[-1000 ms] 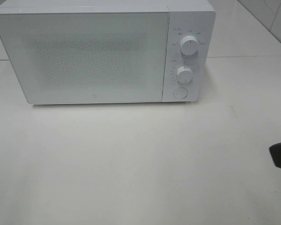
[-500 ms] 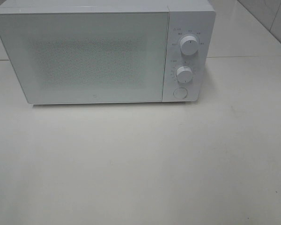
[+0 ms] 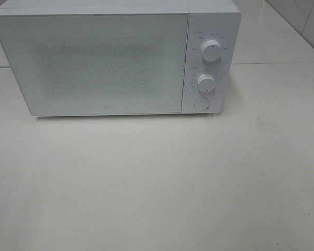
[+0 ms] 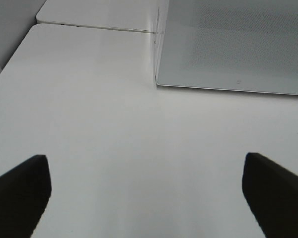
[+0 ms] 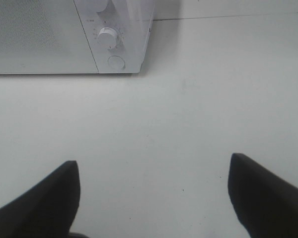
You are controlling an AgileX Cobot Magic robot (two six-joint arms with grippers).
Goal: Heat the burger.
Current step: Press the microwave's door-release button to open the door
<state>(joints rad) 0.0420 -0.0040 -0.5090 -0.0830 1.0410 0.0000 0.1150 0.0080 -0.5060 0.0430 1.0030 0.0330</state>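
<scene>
My left pincer [image 4: 144, 166] hangs with its dark jaws spread wide above the white tabletop [image 4: 89, 124], gripping nothing. The right pincer [image 5: 153, 168] is likewise spread and has hold of nothing (neither shows in the high view). I judge both sit low and back to leave the front of the white box-shaped microwave oven [image 3: 94, 63] free. Its frosted door is shut, so I cannot see what it holds. The burger appears in no view; it may be inside.
</scene>
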